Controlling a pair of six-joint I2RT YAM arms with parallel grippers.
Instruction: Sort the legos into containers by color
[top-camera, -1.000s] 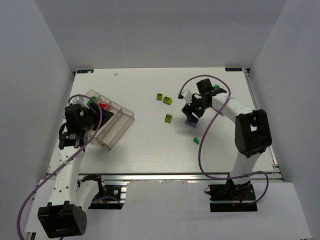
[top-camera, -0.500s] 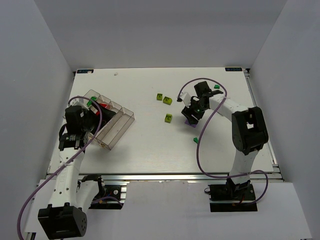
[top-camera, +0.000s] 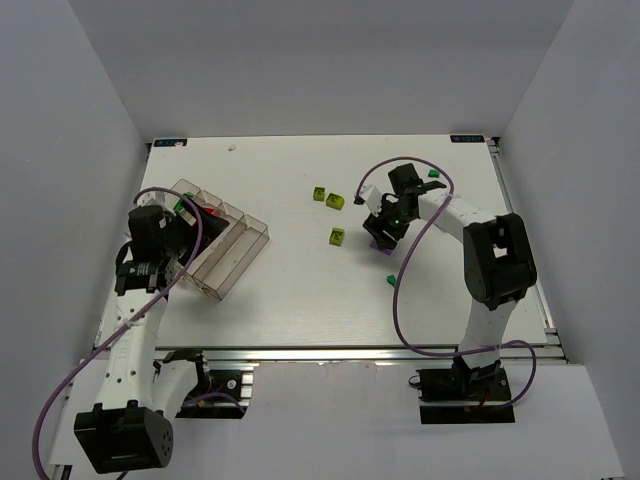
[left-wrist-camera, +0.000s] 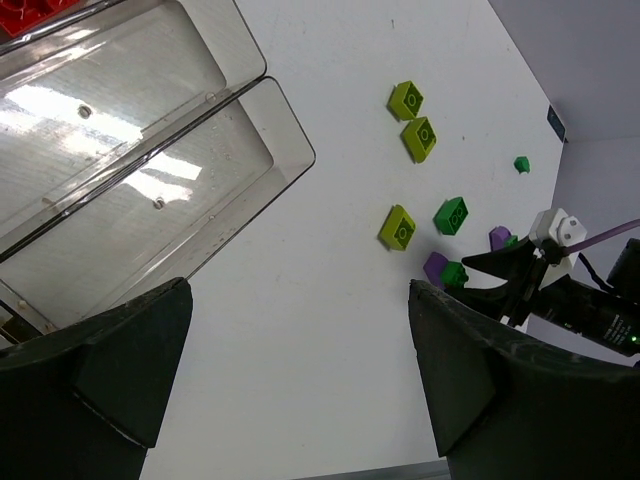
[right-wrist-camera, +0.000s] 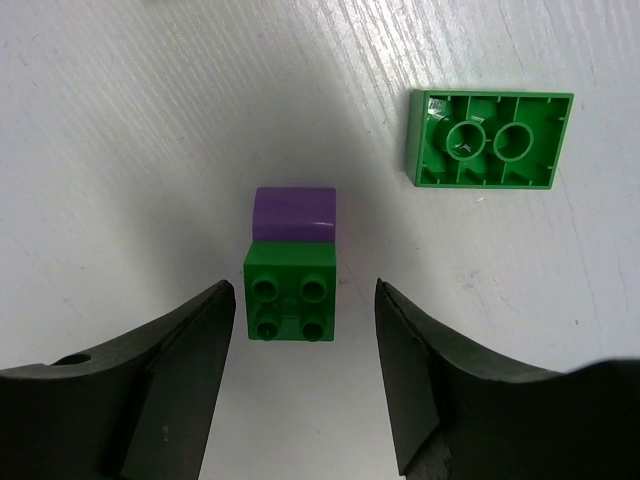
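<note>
My right gripper (right-wrist-camera: 305, 290) is open over the table, its fingers (right-wrist-camera: 190, 350) on either side of a green lego (right-wrist-camera: 290, 295) with a gap on each side. A purple lego (right-wrist-camera: 293, 215) touches that brick's far side, and an upturned green lego (right-wrist-camera: 490, 138) lies further off. In the top view the right gripper (top-camera: 384, 226) is right of the yellow-green legos (top-camera: 338, 236). My left gripper (left-wrist-camera: 300, 290) is open and empty beside the clear container (left-wrist-camera: 290, 150). The container (top-camera: 250, 245) holds red legos (top-camera: 208, 211).
Three yellow-green bricks (top-camera: 319, 194) (top-camera: 335, 202) lie mid-table. Small green bricks sit near the front (top-camera: 392, 280) and at the back right (top-camera: 433, 173). The right arm's purple cable (top-camera: 405, 290) loops over the table.
My left gripper has opened wide by the container. The right arm has swung slightly left, and its jaws have narrowed a little around the green lego.
</note>
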